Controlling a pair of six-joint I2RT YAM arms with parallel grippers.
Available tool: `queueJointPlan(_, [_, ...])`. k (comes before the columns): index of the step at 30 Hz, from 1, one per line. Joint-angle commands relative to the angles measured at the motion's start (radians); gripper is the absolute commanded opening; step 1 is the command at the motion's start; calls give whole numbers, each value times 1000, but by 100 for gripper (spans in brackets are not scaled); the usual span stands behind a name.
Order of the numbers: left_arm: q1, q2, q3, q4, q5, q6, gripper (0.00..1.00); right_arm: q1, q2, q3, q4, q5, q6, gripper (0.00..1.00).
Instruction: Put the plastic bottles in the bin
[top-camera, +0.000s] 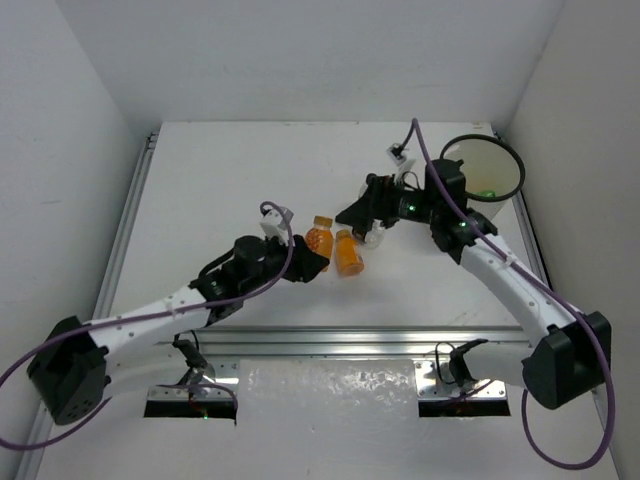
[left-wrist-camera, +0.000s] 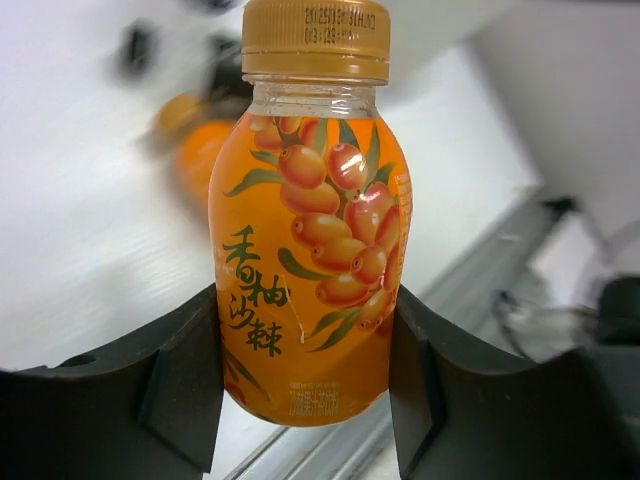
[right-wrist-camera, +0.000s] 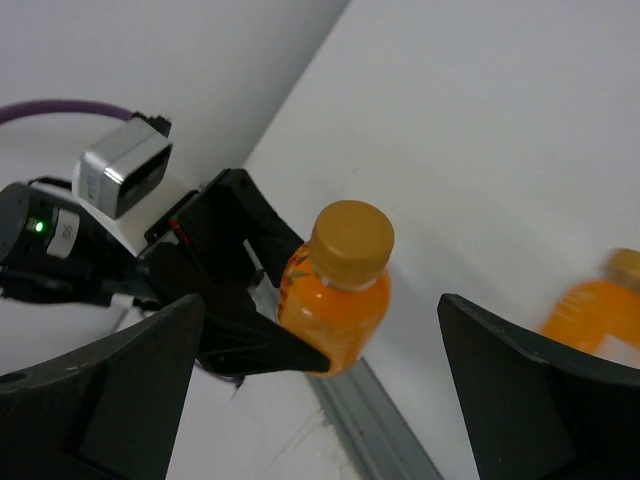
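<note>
Where the left gripper (left-wrist-camera: 305, 310) presses its black fingers against both flanks, the orange bottle (left-wrist-camera: 310, 250) shows its label squarely. The dark Chinese characters 香柚沙棘 run down the left, beside a printed spray of orange berries and green leaves. Its tan screw cap carries two lines of small dark code, too fine to read whole.

The right gripper (right-wrist-camera: 320, 305) hangs close by, facing the gripped bottle, with its fingers spread wide and holding nothing. A second orange bottle (left-wrist-camera: 195, 150) sits just beyond the first, blurred. An aluminium rail (top-camera: 350, 340) runs along the near edge of the white bench (top-camera: 250, 180).

The gripped bottle is stubby and round-shouldered, glossy, with clear plastic at the neck and orange filling it below. It stands cap-up in that grip over the middle of the bench; its base is clear of the surface. The bin (top-camera: 475, 160), a cream cylinder with a thin black rim, stands at the far right corner, well apart from both bottles.
</note>
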Motion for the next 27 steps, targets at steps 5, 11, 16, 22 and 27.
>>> queueJointPlan(5, [-5, -131, -116, 423, 286, 47, 0, 152, 33, 6, 350, -140, 101, 99])
queueJointPlan(11, [-5, -146, -102, 464, 274, 33, 2, 220, 53, 15, 217, -42, 39, 80])
queueJointPlan(16, [-5, -145, -65, 391, 194, 39, 100, 221, 15, 19, 134, 52, -27, 0])
queueJointPlan(22, [-10, -94, 56, -1, -116, 36, 100, 191, -118, 248, -271, 881, -222, 0])
queueJointPlan(27, [-31, 88, 171, -166, -193, -15, 100, -54, -79, 403, -376, 1141, -310, 0])
